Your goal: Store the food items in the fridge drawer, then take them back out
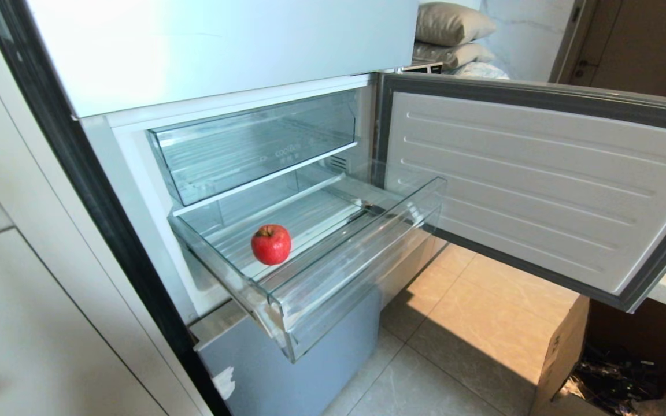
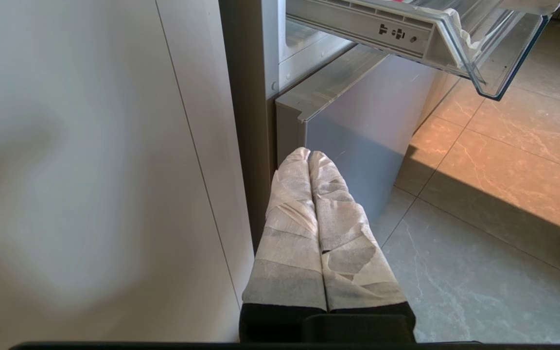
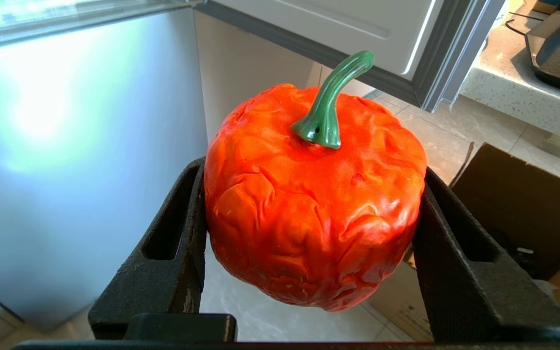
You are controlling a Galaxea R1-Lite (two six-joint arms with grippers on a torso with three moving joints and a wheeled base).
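Fridge drawer [image 1: 362,260] pulled out, clear plastic, red apple [image 1: 271,244] sitting on ribbed floor toward left side. My right gripper [image 3: 309,253], out of head view, clamps red-orange pepper [image 3: 314,204] with green stem, low beside silver-blue fridge panel [image 3: 76,146]. Left gripper [image 2: 309,160] parked low, taped fingers pressed together, empty. I judge next: turn away from drawer, carry pepper toward counter, leaving apple in drawer. Watch open fridge door [image 1: 541,185] at right, coolBox bin [image 1: 252,144] overhanging far part of drawer.
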